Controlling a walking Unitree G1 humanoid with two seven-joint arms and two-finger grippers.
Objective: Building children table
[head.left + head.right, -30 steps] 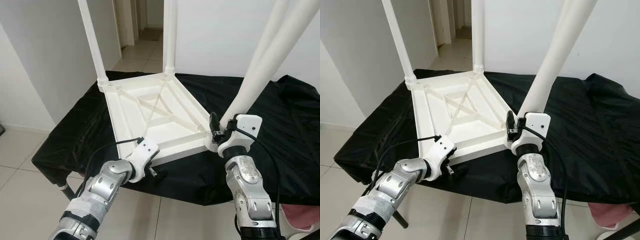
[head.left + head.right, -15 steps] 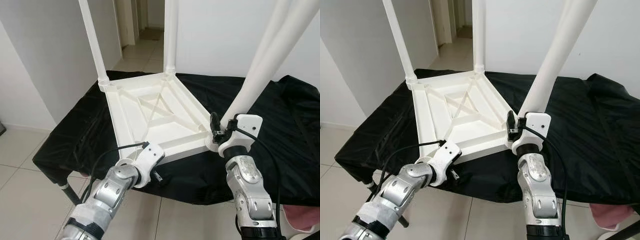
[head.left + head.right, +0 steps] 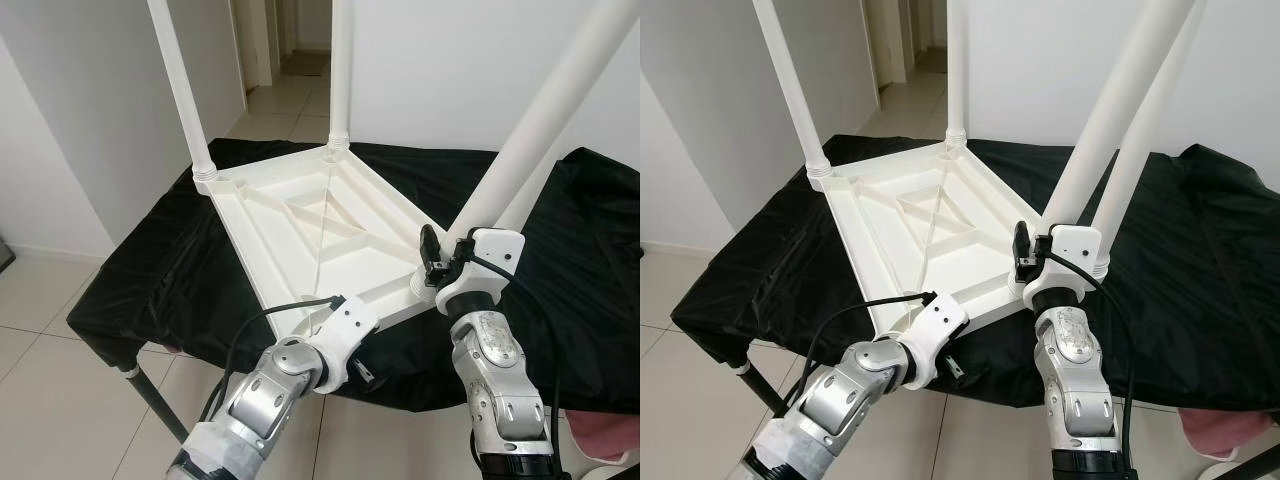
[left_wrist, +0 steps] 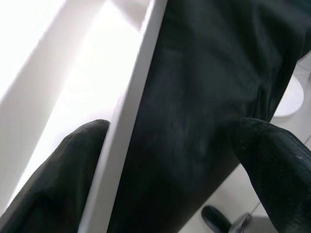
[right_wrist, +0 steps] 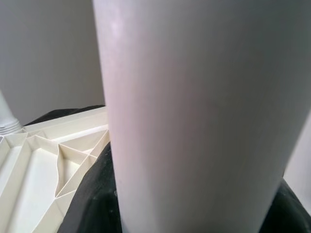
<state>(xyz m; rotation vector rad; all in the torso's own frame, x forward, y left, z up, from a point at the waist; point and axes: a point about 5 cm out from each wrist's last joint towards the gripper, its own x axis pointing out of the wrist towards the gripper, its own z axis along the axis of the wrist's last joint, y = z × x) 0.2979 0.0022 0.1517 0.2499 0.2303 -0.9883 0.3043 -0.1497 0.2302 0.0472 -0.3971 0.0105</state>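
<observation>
The table top (image 3: 310,225) lies upside down in the middle of the frame, on a black cloth (image 3: 560,260) over the surface. Two legs stand up at its far corners, in the upper left (image 3: 180,90) and upper middle (image 3: 340,70). A third leg (image 3: 540,120) leans up to the upper right from the near right corner.

What could go wrong? The leaning leg could tip out of its corner hole if the right tool lets it slip. The top also hangs near the front edge of the surface, so a hard push could slide it off.

The right tool (image 3: 445,262) sits low in the right of the frame, at the foot of the leaning leg. It looks closed around that leg, which is pressed up close in the right wrist view. Its arm rises straight up from the bottom of the frame.

The left tool (image 4: 175,160) is at the lower middle, at the near edge of the top. Its fingers (image 4: 63,165) are spread wide, one on each side of the white rim, I think, though the view is dark. That arm reaches in from the lower left, bent at the wrist.
</observation>
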